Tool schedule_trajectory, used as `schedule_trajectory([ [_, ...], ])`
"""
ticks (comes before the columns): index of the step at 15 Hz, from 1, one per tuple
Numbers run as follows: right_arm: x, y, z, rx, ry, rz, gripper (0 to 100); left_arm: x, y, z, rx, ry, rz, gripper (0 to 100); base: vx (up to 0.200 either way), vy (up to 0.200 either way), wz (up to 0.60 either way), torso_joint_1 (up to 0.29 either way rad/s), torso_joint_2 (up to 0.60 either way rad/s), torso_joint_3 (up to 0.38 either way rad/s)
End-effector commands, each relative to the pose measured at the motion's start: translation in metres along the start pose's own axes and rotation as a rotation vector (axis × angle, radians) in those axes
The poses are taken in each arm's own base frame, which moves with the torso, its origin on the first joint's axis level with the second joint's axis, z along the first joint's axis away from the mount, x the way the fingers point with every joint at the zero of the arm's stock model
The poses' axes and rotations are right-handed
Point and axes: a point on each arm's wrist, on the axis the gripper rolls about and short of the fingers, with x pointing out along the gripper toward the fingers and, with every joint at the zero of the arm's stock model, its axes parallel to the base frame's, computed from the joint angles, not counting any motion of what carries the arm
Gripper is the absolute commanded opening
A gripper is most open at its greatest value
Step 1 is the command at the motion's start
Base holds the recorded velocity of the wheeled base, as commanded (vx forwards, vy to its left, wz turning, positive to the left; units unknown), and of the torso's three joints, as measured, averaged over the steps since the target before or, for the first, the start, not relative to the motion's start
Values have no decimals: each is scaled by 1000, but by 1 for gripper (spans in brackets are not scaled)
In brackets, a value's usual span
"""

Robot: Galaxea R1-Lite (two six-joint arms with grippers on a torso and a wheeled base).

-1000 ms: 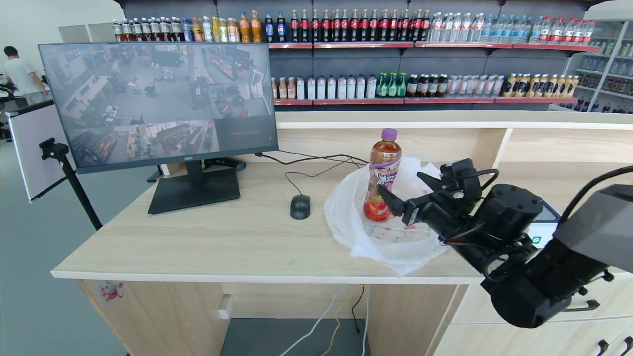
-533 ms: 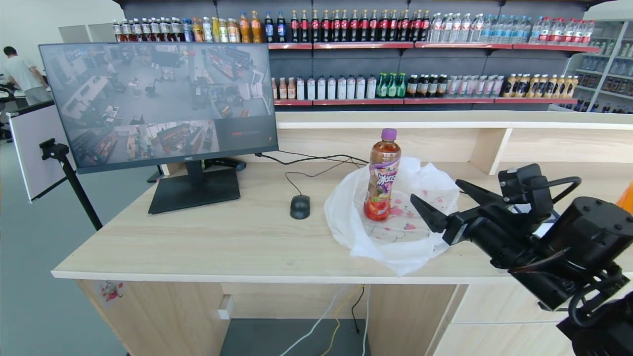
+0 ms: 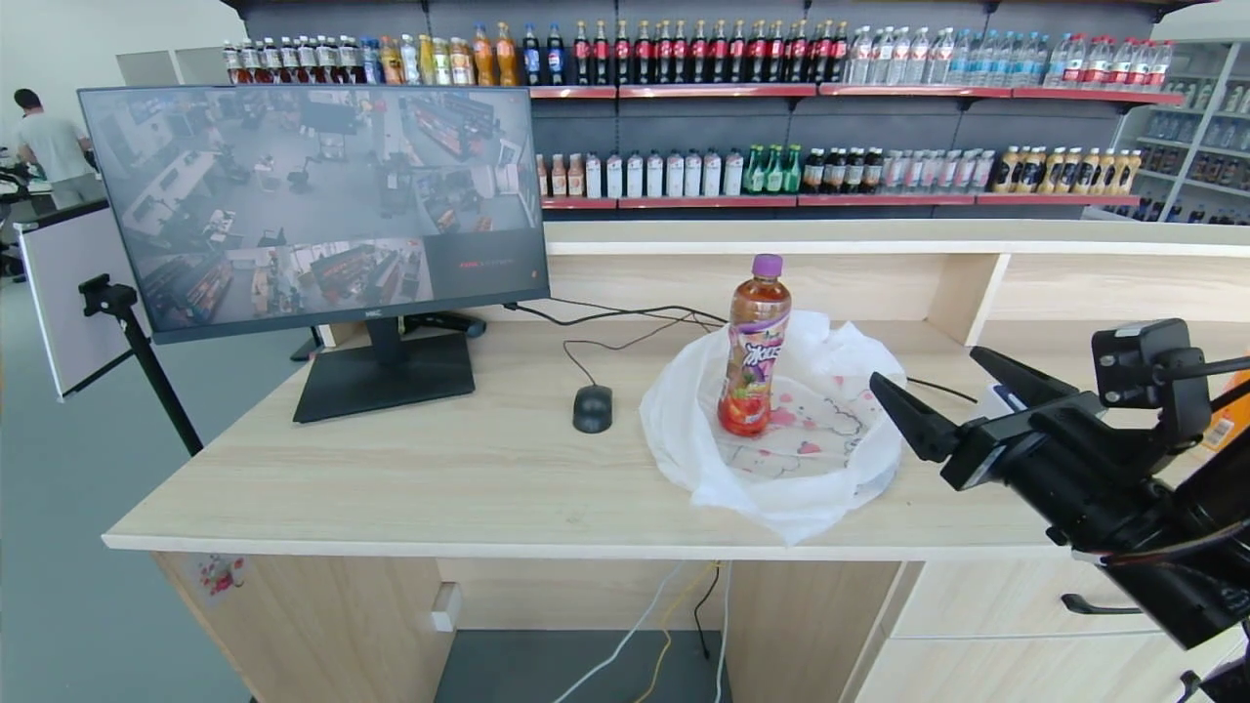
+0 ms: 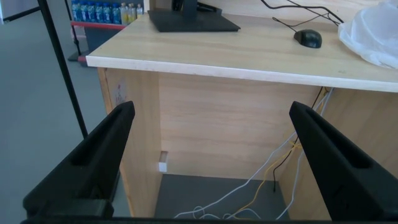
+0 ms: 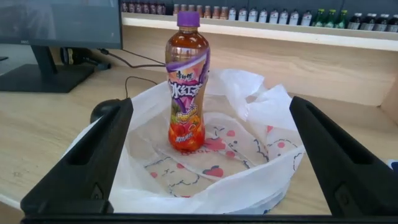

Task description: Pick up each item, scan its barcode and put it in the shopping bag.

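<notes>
Pale wood-grain counter [image 3: 439, 478], crinkled white plastic bag [image 3: 674, 439], upright purple-capped bottle [image 3: 754, 347] inside

The label [image 5: 186, 93] on the bottle [image 5: 187, 53] carried large white characters, and the monitor [image 3: 312, 205] a small bezel mark; nothing read clearly.

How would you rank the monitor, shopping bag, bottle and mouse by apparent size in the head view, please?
1. monitor
2. shopping bag
3. bottle
4. mouse
The gaps are clear, with no near ties.
</notes>
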Motion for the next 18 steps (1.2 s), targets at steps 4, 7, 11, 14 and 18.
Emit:
schedule_trajectory([
  [4, -1, -1, 0, 0, -1, -3, 100, 0, 0, 0, 2, 0, 0, 100, 0, 0, 0, 0, 0, 0],
  [7, -1, -1, 1, 0, -5, -3, 100, 0, 0, 0, 0, 0, 1, 100, 0, 0, 0, 0, 0, 0],
  [11, -1, -1, 1, -1, -4, -5, 100, 0, 0, 0, 0, 0, 0, 100, 0, 0, 0, 0, 0, 0],
  [14, -4, -1, 2, -1, -7, -5, 100, 0, 0, 0, 0, 0, 0, 100, 0, -200, 0, 1, 1, -1],
  [18, -3, -2, 2, -2, -4, -9, 100, 0, 0, 0, 0, 0, 1, 100, 0, -200, 0, 7, 4, 4],
])
